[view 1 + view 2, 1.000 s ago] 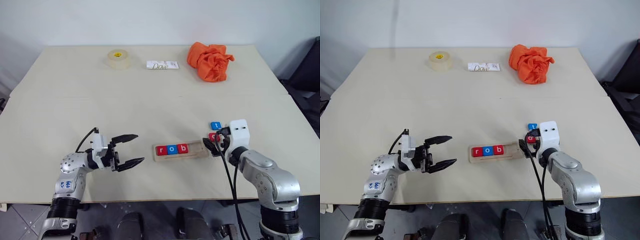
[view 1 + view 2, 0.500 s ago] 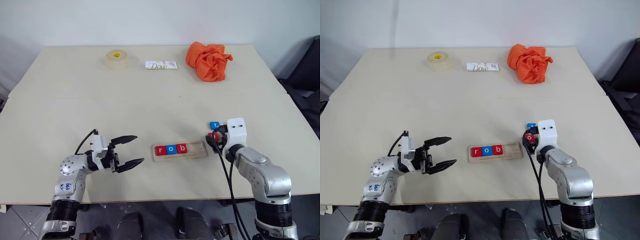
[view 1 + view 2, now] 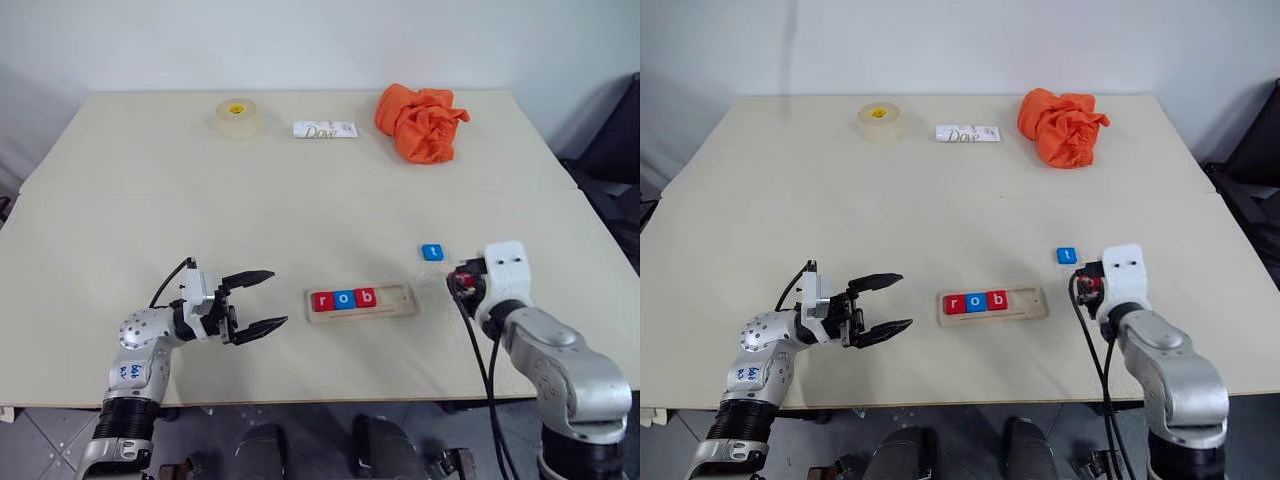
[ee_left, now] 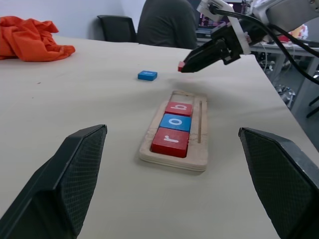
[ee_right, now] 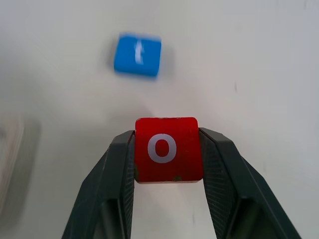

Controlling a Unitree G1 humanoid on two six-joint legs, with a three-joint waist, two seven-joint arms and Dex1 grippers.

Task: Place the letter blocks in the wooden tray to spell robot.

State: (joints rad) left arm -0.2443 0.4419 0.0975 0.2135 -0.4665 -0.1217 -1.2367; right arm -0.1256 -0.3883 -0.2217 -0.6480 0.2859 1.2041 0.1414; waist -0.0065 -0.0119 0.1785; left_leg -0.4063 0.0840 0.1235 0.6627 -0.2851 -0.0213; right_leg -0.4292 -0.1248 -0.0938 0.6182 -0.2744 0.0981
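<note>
Pinching red o block in R gripper, off table.

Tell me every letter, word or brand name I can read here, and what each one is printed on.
"r" on the red block, in the wooden tray.
"o" on the blue block, tray.
"b" on the red block, tray.
"o" on the red block in the right gripper.
"t" on the blue block, on the table.
"Dove" on the white wrapper.

Three blocks in tray
</note>
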